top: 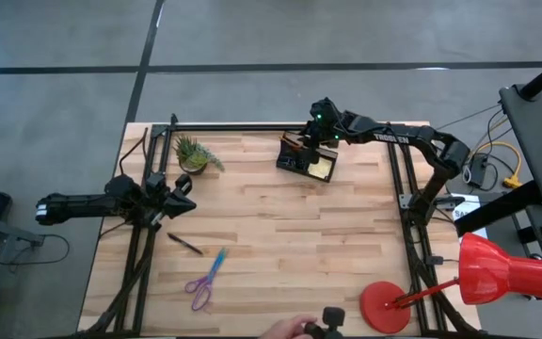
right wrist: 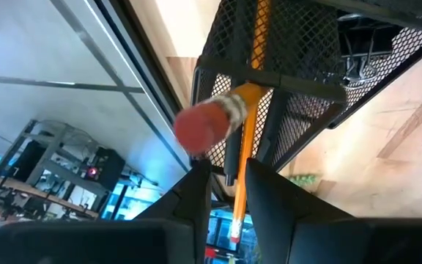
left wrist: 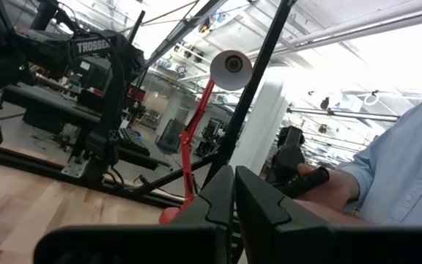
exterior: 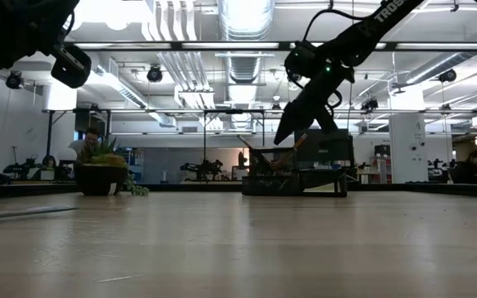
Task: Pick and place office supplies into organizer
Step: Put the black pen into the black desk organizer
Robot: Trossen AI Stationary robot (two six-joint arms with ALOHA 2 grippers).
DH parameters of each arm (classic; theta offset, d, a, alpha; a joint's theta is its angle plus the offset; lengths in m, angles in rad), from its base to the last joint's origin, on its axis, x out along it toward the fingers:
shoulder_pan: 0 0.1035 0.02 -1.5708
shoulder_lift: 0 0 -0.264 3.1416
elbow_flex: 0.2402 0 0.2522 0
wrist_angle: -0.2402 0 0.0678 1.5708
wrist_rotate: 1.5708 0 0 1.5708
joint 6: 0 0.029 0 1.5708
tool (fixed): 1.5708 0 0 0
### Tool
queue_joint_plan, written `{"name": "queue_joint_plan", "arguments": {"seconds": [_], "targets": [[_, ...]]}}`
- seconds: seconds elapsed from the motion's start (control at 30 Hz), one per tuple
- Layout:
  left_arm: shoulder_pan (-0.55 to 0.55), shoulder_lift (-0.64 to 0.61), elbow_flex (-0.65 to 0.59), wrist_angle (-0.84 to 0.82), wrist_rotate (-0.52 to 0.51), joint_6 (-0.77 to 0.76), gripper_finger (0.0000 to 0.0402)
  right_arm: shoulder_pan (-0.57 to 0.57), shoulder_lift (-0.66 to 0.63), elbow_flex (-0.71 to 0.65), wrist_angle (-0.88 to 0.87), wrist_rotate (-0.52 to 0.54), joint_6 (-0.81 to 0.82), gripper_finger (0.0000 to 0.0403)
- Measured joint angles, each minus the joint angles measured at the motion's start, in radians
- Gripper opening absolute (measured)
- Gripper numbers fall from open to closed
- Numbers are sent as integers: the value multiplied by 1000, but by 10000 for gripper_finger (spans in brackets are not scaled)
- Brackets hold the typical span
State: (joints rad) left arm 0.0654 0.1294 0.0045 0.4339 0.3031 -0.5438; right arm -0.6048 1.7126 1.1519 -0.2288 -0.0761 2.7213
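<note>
Right gripper [exterior: 286, 132] hangs tilted above black organizer [exterior: 293, 180] at table's far edge (fingers unclear); potted plant [exterior: 100, 172] sits far left.

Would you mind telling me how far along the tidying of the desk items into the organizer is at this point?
Partly done. The organizer already holds a yellow sticky-note pad and an orange pencil. The right gripper hangs over it, with another pencil between its fingers. Still on the table: the black pen and purple scissors. The left gripper waits shut at the left side.
</note>
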Motion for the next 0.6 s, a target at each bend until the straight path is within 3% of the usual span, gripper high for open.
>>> {"name": "queue_joint_plan", "arguments": {"seconds": [0.13,0.23,0.33,0.53,0.6], "targets": [[0,0,0,0,0,0,0,5,-1,12,19,-31,-44,75],[0,1,0,0,0,0,0,12,-3,42,40,-34,-187,75],[0,0,0,0,0,0,0,12,-3,81,41,-11,-472,77],[0,1,0,-1,0,0,0,11,-3,170,40,34,-1238,71],[0,1,0,-1,0,0,0,12,-3,203,26,21,-1392,66]]}}
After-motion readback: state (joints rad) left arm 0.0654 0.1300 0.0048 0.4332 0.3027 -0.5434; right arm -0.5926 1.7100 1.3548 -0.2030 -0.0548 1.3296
